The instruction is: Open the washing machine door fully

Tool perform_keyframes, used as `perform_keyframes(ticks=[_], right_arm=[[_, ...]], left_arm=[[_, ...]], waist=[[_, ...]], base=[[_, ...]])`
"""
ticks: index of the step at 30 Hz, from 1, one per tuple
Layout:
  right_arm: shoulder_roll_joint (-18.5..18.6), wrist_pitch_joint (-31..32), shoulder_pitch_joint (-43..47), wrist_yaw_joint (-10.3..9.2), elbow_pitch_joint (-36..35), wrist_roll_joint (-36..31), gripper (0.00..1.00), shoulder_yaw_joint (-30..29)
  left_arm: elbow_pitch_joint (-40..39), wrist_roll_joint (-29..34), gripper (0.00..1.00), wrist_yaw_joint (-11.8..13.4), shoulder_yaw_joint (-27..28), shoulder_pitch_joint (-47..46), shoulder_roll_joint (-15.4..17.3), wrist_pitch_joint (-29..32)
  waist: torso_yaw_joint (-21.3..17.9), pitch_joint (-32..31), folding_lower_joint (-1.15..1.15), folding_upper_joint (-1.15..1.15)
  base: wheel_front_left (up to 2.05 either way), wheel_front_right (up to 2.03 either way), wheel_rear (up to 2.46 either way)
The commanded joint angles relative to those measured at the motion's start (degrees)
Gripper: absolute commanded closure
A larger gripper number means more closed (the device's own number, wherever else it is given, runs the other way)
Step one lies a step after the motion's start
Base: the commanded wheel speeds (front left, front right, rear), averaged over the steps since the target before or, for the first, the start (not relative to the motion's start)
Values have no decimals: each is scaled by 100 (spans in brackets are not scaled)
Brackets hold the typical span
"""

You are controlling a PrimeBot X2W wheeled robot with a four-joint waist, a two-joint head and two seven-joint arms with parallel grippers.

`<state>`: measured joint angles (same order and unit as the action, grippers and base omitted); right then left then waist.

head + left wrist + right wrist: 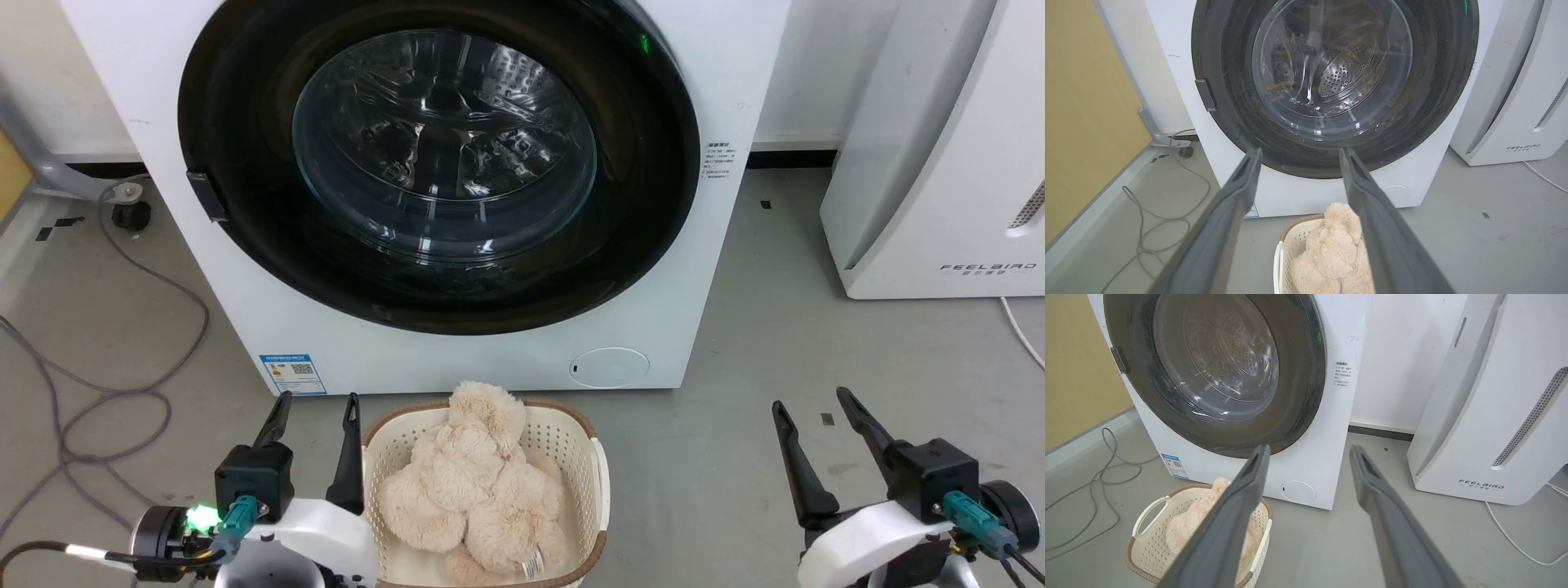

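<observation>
We are at the very start. The large round washing machine door (441,155), a glossy black ring around a bulging clear glass centre, sits shut and flush in the front of the big white front-loading washing machine (457,359) at the far middle of the scene. Nothing touches it.

Our left gripper (318,398) hangs low at the near left, its jaws spread wide and empty. Our right gripper (809,398) hangs low at the near right, its jaws equally wide and empty. Both are well apart from the door. Between them, just in front of the machine, stands a cream perforated plastic basket (600,465) holding a fluffy beige plush toy (473,482).

The step in hand, we judge, is the reach. A small dark rectangular tab (206,196) on the door's left edge looks like the handle, so the hinge is probably on the right. The next move calls for the left arm to rise to that tab, hook or pinch it, then pull it nearer and swing it rightward in an arc, clearing the basket.
</observation>
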<state>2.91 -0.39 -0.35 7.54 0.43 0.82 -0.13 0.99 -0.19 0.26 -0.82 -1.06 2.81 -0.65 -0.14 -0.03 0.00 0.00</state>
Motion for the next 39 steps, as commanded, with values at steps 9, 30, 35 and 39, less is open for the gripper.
perform_keyframes(ticks=[9,30,35,39], right_arm=[[0,-132,98,-1,68,121,100,-36],[-1,-432,-176,-2,174,2136,100,-294],[-1,-490,-388,-2,341,2808,100,-339],[5,-429,-644,-2,536,3289,100,-425]], left_arm=[[99,-95,0,-21,-55,-6,3,-152],[222,-314,0,-6,-198,-49,4,-403],[218,-345,0,5,-219,-78,4,-463],[202,-359,0,7,-222,-100,4,-511]], waist=[[-8,-2,0,0],[4,36,0,0],[1,74,0,0],[-9,115,0,0]], base=[[0,0,0],[0,0,0],[0,0,0],[0,0,0]])
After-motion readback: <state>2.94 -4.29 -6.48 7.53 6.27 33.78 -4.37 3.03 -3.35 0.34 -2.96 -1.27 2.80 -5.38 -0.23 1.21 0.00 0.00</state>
